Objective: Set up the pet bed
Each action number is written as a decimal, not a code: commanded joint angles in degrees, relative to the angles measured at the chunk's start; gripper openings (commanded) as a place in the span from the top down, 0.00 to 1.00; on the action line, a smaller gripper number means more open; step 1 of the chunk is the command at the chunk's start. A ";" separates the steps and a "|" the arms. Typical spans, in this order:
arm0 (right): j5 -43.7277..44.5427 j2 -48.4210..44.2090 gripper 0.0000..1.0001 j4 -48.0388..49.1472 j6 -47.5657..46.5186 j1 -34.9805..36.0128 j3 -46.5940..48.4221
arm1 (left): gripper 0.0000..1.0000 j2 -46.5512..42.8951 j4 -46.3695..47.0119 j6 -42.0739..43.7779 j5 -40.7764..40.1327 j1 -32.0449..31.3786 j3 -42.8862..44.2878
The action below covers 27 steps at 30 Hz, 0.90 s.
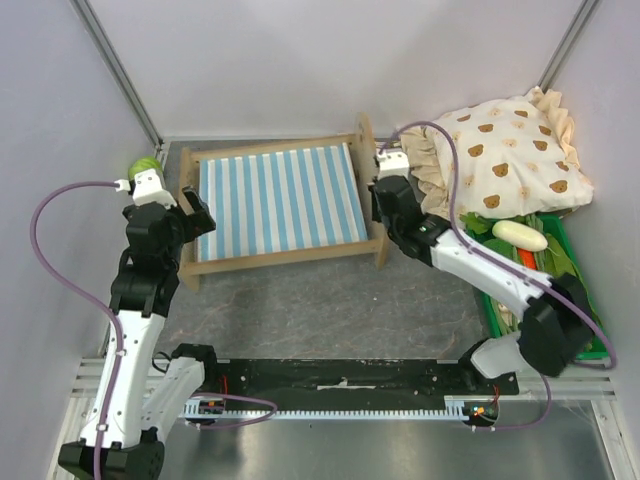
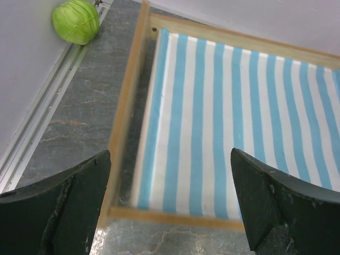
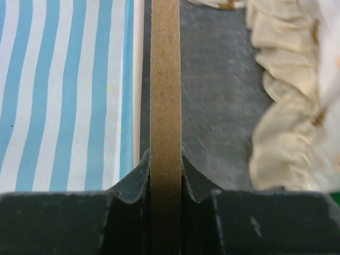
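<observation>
The pet bed (image 1: 278, 205) sits flat on the tabletop (image 1: 330, 300), just left of the bear-print cushion (image 1: 505, 150). The right hand (image 3: 165, 175) is clamped across the thin headboard (image 3: 165, 79) at the end nearest the cushion. The left hand (image 2: 170, 154) hangs spread wide over the end farthest from it. The frame looks light and stiff, the striped base soft. The boards are the places to grip, and a one-sided pinch may pivot.

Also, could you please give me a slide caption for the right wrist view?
Right gripper pinches the pet bed by its wooden end board, frilled cream fabric alongside.
</observation>
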 commanded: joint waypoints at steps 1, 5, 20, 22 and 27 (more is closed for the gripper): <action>7.85 -14.42 1.00 -11.01 5.82 -2.51 -9.08 | 0.00 5.16 2.06 0.18 1.73 0.27 4.89; 10.84 -24.70 1.00 -12.25 4.97 -4.00 -15.32 | 0.00 9.82 2.23 -1.06 5.24 0.27 7.18; -3.31 -33.24 0.02 -12.52 -8.21 -8.58 -7.53 | 0.00 14.23 2.58 2.09 9.64 0.27 10.00; -0.69 -35.87 0.02 -10.14 -10.58 -8.75 -5.41 | 0.00 14.58 2.06 3.24 9.64 0.27 11.14; 10.80 -32.83 0.02 -11.89 -15.33 -12.87 4.34 | 0.00 15.89 1.53 4.57 9.47 0.27 13.60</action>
